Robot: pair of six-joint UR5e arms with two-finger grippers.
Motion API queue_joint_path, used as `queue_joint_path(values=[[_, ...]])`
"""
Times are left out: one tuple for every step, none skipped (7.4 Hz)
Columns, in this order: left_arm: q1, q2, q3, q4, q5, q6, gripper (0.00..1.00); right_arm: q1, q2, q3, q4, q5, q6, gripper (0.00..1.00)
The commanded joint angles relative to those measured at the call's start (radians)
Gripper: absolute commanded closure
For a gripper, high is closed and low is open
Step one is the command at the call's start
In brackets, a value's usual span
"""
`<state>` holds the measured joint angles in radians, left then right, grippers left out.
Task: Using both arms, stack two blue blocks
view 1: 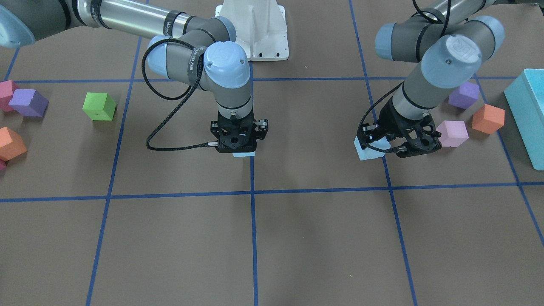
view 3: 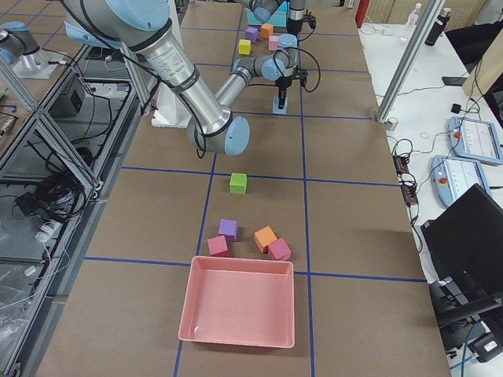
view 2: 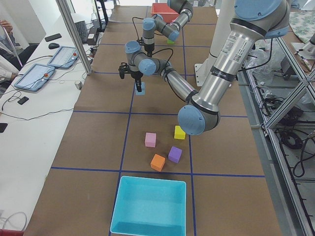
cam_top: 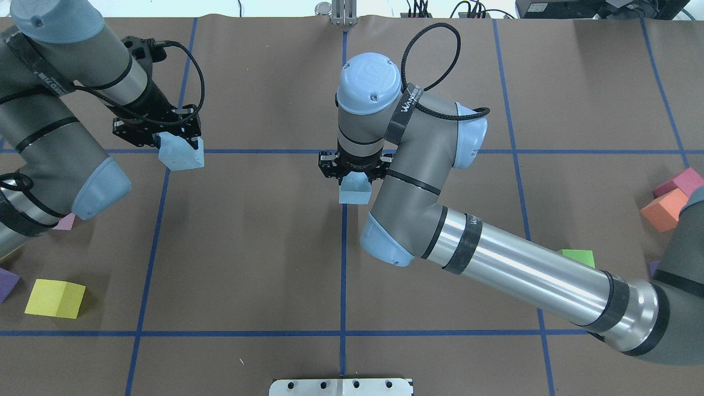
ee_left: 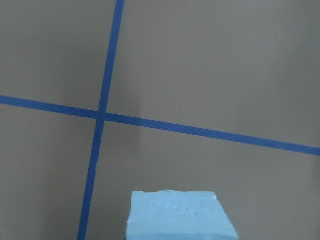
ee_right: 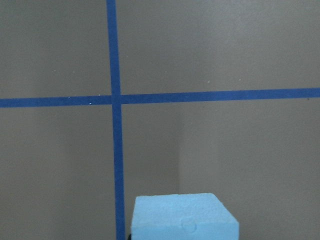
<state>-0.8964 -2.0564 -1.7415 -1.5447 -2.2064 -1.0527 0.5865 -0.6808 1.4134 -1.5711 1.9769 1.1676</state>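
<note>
My left gripper (cam_top: 177,144) is shut on a pale sky-blue foam cube (cam_top: 181,154), held near a tape crossing on the table's left half. The cube also shows in the front view (view 1: 366,150) under the left gripper (view 1: 379,142), and at the bottom of the left wrist view (ee_left: 177,216). My right gripper (cam_top: 355,179) points straight down over the centre tape line and is shut on the second blue cube (cam_top: 354,193). Only a sliver of that cube (view 1: 244,154) shows below the right gripper (view 1: 242,149) in the front view. It also fills the bottom of the right wrist view (ee_right: 182,217).
Pink (view 1: 452,133), orange (view 1: 488,119) and purple (view 1: 464,94) cubes and a turquoise box (view 1: 527,114) lie by the left arm. A yellow cube (cam_top: 55,298) lies nearer the base. Green (view 1: 99,106), purple (view 1: 29,102) and orange (view 1: 10,143) cubes and a pink tray (view 3: 236,302) are on the right side.
</note>
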Motion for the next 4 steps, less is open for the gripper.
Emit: queue_joint_path(values=[[0.004,-0.002,0.0,0.0,-0.001,-0.003,0.57,-0.011,0.018,-0.047,0.029,-0.003,-0.002,0.42],[0.008,-0.002,0.0,0.0,0.001,-0.004,0.57,-0.017,0.017,-0.057,0.039,-0.006,-0.009,0.42],[0.008,-0.002,0.0,-0.002,-0.001,-0.007,0.57,-0.028,0.017,-0.086,0.066,-0.016,-0.009,0.41],[0.01,-0.002,0.002,-0.002,0.001,-0.007,0.57,-0.033,0.017,-0.091,0.077,-0.03,-0.008,0.36]])
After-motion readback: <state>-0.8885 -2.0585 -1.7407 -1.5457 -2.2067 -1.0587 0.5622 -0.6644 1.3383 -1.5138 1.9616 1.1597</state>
